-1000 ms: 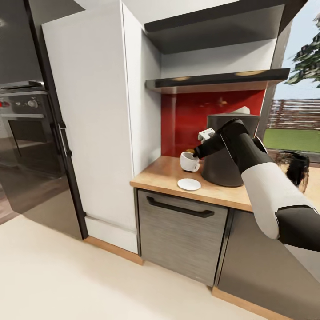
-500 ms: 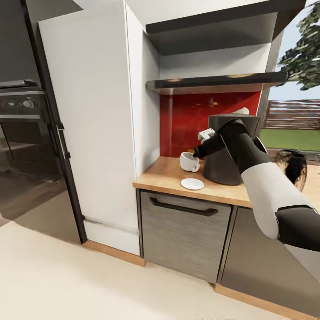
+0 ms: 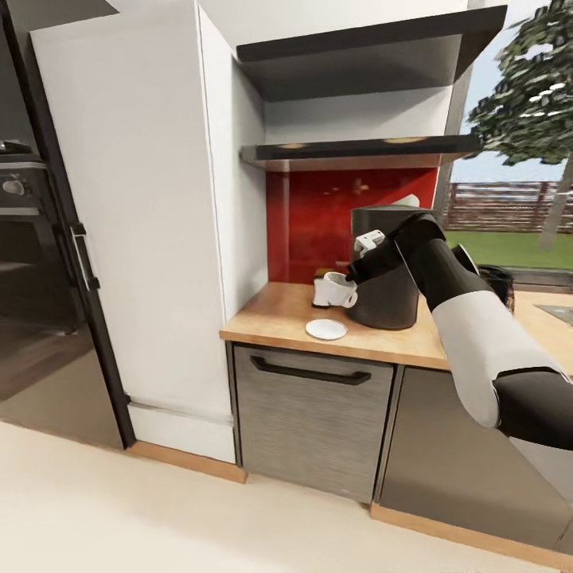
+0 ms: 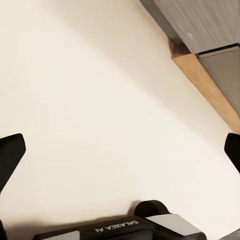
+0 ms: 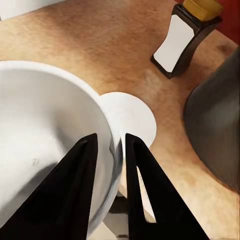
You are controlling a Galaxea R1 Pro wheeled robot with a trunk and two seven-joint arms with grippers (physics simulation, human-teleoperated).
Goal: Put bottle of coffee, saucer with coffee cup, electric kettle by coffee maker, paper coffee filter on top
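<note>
Pinching the coffee cup [image 5: 45,145] rim in my right gripper [image 5: 107,150], held above the countertop [image 3: 278,317]; saucer [image 5: 131,118] lies beneath, bottle of coffee [image 5: 187,37] beyond, coffee maker [image 3: 383,278] alongside; left gripper [image 4: 120,155] spread wide over floor

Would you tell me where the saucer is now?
The saucer lies on the countertop, front-left of the coffee maker, below the held cup.

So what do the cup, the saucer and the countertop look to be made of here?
The coffee cup looks like glazed white ceramic: smooth, with soft shading inside and a thin rim. The saucer is plain white and flat, probably ceramic too, though its finish reads matte. The countertop looks like light wood or a wood-grain laminate, going by its mottled grain; which one cannot be told.
</note>
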